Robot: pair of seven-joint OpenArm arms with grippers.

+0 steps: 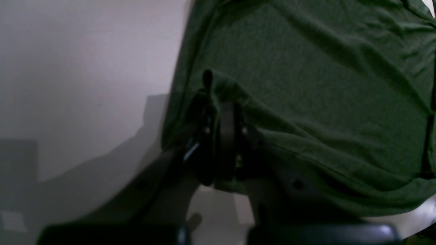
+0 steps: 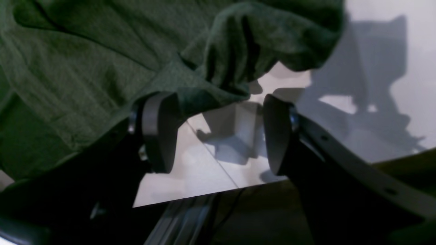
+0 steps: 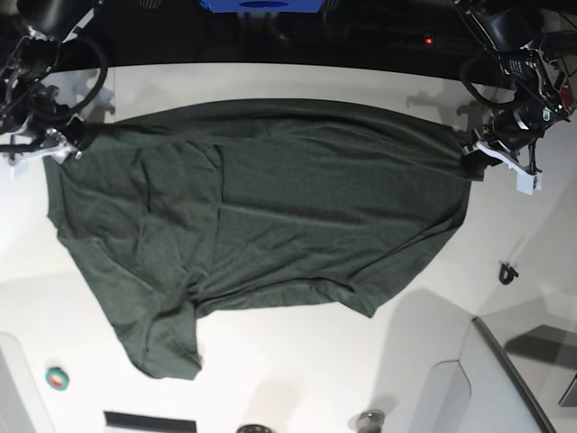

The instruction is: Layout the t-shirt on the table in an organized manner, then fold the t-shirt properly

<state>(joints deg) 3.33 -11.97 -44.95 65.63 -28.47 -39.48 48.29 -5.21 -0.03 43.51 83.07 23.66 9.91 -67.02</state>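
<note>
The t-shirt lies spread across the table, still rumpled, its lower corner trailing away from me. To lay it out well I should draw the far corners apart evenly and flatten the creases before folding. My left gripper is clamped shut on the shirt's edge. My right gripper stands open, a bunched corner hanging just above its parted pads, unheld.

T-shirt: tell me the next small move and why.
Probably close the right hand on the bunched corner. The left is shut on the edge of the t-shirt, while the right hand has its jaws apart and holds nothing. The shirt lies spread across the table, though one sleeve looks rumpled.
</note>
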